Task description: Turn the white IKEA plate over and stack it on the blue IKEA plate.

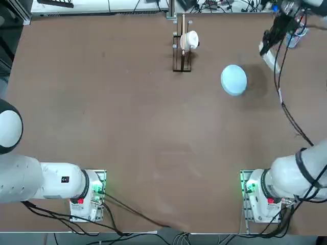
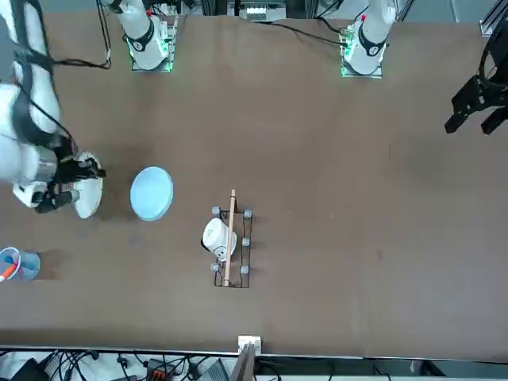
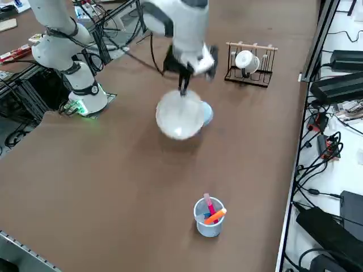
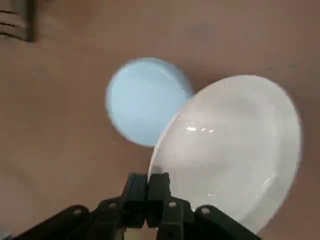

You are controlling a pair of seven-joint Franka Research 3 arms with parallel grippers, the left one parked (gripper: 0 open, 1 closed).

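The two black fingers [image 4: 160, 192] of the right gripper [image 4: 147, 182] are pinched together on the rim of the small round glossy white plate [image 4: 232, 150], which hangs tilted in the air above the brown table [image 2: 333, 206], close beside the small round pale blue plate [image 2: 152, 193] lying flat on the tabletop. No brand mark or writing can be read on either plate. From left to right in the front view come a clear blue cup [image 2: 20, 264] holding an orange-tipped item, the gripper with its plate, the blue plate, then a dark wire rack with a wooden rail [image 2: 231, 238] carrying a small white rounded cup [image 2: 215, 236].
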